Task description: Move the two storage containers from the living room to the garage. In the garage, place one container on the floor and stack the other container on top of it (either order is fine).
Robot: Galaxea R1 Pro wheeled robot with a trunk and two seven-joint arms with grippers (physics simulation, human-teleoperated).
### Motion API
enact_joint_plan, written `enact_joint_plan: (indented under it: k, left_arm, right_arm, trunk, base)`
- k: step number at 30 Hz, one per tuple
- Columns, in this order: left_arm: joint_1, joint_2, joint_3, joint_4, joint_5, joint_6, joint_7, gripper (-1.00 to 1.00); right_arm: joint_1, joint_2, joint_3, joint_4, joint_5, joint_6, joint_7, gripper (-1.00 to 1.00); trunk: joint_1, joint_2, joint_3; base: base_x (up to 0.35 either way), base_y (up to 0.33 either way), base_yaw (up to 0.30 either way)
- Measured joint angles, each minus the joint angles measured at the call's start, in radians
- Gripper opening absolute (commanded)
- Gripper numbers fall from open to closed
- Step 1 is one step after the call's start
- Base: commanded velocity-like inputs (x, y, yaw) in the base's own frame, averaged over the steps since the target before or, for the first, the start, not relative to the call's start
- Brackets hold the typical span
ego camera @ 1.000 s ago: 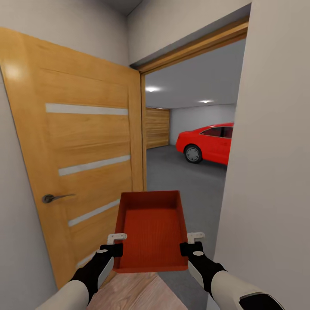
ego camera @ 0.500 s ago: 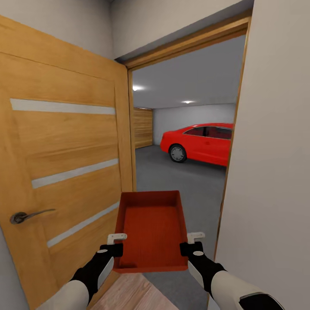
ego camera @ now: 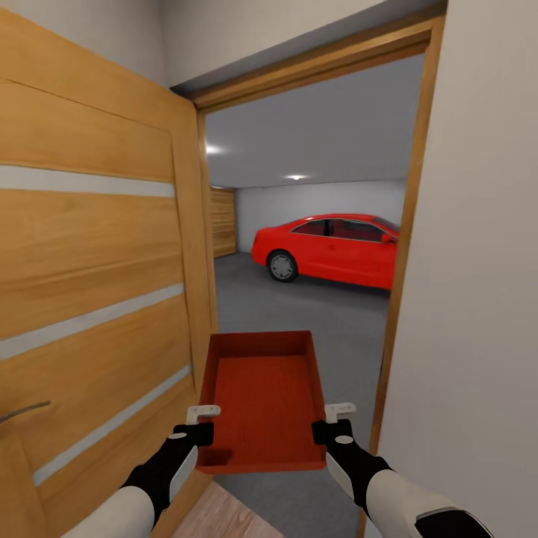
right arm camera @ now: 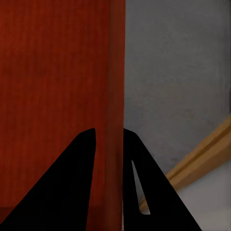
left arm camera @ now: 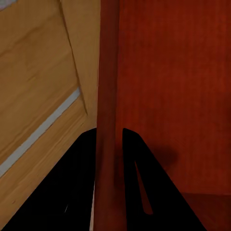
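- We carry one storage container (ego camera: 261, 400), a red-orange lidless bin, level in front of us between both arms, right at the doorway into the garage.
- Our left gripper (ego camera: 200, 422) is clamped on the bin's left wall; in the left wrist view its two dark fingers (left arm camera: 84, 178) sit either side of that thin wall, nearly closed on it.
- Our right gripper (ego camera: 335, 420) pinches the right wall in the same way; the right wrist view shows a finger (right arm camera: 77, 178) on each face of the wall.
- Over the last second the whole view has shifted: the open wooden door (ego camera: 90, 299) now looms larger on our left, its handle (ego camera: 22, 411) has slid toward the picture's edge, and the door frame (ego camera: 400, 246) opens wider. We read that as our base rolling forward, not the things moving. The bin sits in the same place relative to our arms.
- That puts us about to cross the threshold, with grey floor (ego camera: 306, 314) showing beyond and under the bin; setting down is not yet begun, and only one bin is with us.
- Beyond stands a red car (ego camera: 329, 250) and a plank wall door (ego camera: 223, 220).
- We can read no writing, label or brand anywhere.
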Motion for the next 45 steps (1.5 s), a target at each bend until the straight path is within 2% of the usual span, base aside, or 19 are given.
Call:
enact_joint_plan:
  k: [45]
  left_arm:
    - [0.0, 0.0, 0.0, 0.0, 0.0, 0.0, 0.0, -1.0]
  right_arm:
    - [0.0, 0.0, 0.0, 0.0, 0.0, 0.0, 0.0, -1.0]
  trunk:
    - [0.0, 0.0, 0.0]
  base:
    - [0.232, 0.242, -0.268]
